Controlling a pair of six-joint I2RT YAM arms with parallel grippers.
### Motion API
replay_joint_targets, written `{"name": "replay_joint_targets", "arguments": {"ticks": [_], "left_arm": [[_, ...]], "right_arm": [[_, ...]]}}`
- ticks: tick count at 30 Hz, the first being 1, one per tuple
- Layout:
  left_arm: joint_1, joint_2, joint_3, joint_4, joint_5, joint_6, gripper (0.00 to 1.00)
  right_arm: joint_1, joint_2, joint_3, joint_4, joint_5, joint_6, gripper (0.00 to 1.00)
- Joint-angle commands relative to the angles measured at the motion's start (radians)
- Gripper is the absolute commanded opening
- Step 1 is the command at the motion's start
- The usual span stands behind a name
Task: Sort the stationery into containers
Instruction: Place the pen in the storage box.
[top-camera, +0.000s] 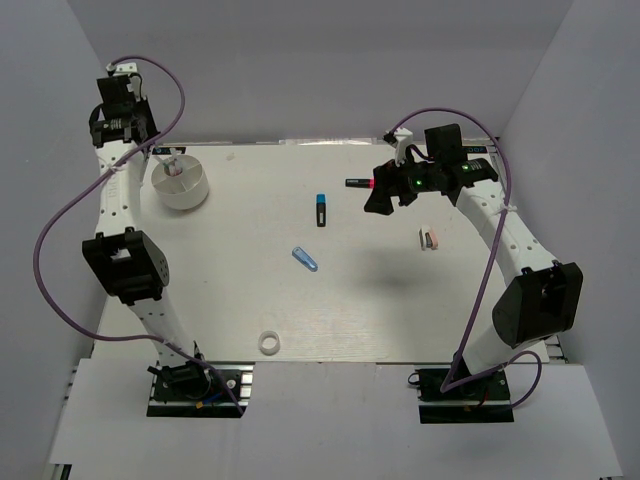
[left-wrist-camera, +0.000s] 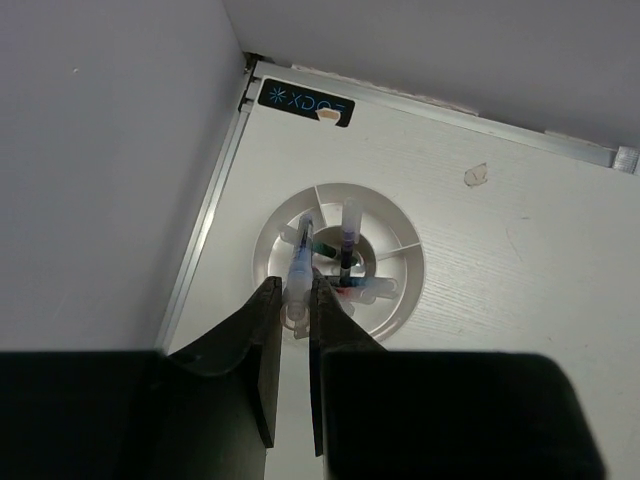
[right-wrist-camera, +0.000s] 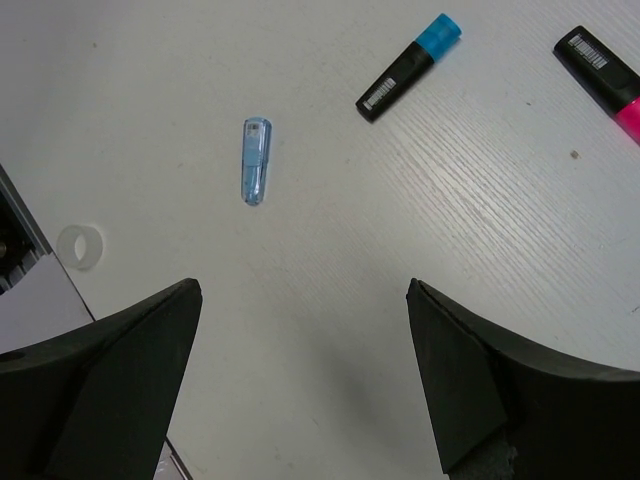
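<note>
The white round tub (top-camera: 184, 185) stands at the far left of the table. My left gripper (left-wrist-camera: 296, 285) hangs over the tub (left-wrist-camera: 400, 290), shut on a thin clear pen with blue ink (left-wrist-camera: 299, 262) that points down into it. Another pen (left-wrist-camera: 347, 232) stands in the tub's middle. My right gripper (right-wrist-camera: 302, 287) is open and empty above the table, near a pink-ended marker (right-wrist-camera: 603, 72). A blue-ended marker (right-wrist-camera: 408, 68), a translucent blue tube (right-wrist-camera: 255, 162) and a white tape ring (right-wrist-camera: 80, 246) lie loose ahead of it.
A small pink and white block (top-camera: 430, 238) lies under the right forearm. Grey walls close in the table on the left, back and right. Purple cables loop from both arms. The tub sits close to the left wall and the back corner.
</note>
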Motion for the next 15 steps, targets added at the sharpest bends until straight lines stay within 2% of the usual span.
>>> {"name": "replay_joint_targets", "arguments": {"ticks": [1,11,15], "left_arm": [[0.003,0.008,0.020,-0.031,0.040,0.037,0.00],[0.003,0.042,0.005,-0.042,0.132,0.033,0.00],[0.003,0.066,0.016,-0.057,0.119,0.037,0.00]], "right_arm": [[-0.007,-0.005,0.016,0.002,-0.030,0.004,0.89],[-0.007,-0.008,-0.001,0.002,-0.030,0.004,0.89],[-0.007,-0.006,-0.003,0.001,-0.026,0.000,0.89]]}}
